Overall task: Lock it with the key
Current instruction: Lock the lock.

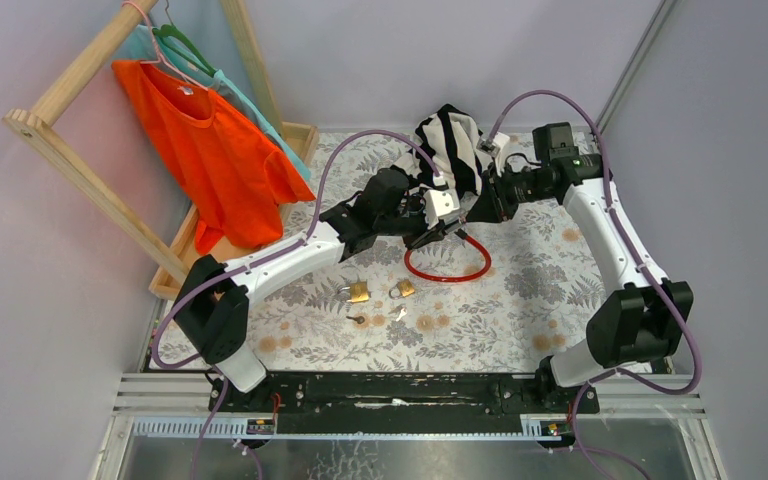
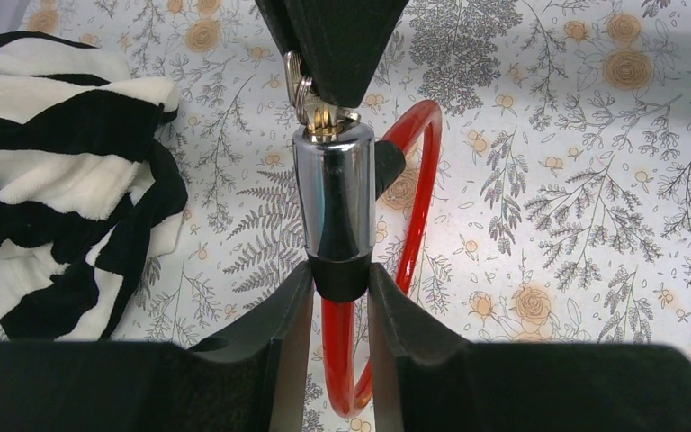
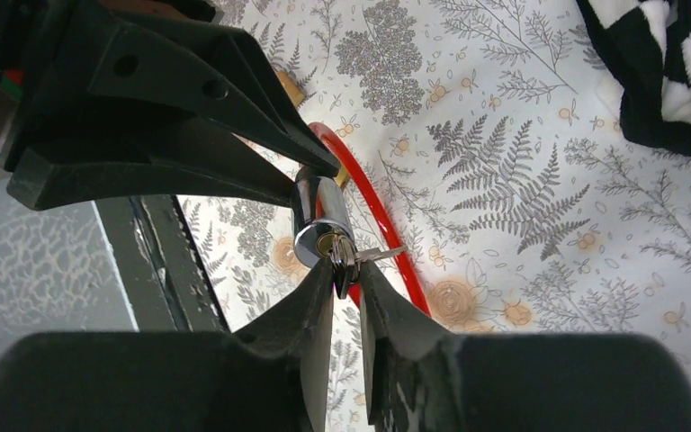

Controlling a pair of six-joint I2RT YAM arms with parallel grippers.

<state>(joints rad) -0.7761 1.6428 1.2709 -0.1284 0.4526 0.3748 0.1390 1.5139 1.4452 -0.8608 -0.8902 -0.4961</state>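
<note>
Black fingers of the left gripper [image 2: 340, 281] fill the bottom of the left wrist view, pinched onto the dark collar at the foot of a polished chrome cylinder lock [image 2: 333, 193]. The lock is held clear of the table and points towards 12 o'clock in that view. A glossy red cable loop [image 2: 418, 189] runs from the collar down between the fingers and curves round at 3 o'clock of the cylinder.

At the cylinder's far end sits a small brass-and-silver key [image 2: 322, 115] on a steel split ring. The right gripper [image 3: 346, 274] is part open around the key's head, and its black fingers meet the left gripper's nose to nose. In the right wrist view a second key on the same ring sticks out towards 3 o'clock.

In the top view the two grippers meet above the middle of the fern-and-flower printed table [image 1: 540, 290], with the rest of the red loop lying on it just beneath. Two small brass padlocks [image 1: 358, 292] lie at 7 o'clock of the loop, with loose keys [image 1: 360, 320] near them. A black-and-white striped fleece cloth [image 1: 450, 140] is heaped at 12 o'clock. At 10 o'clock an orange T-shirt [image 1: 210, 150] hangs from a pale wooden garment rack [image 1: 70, 80].
</note>
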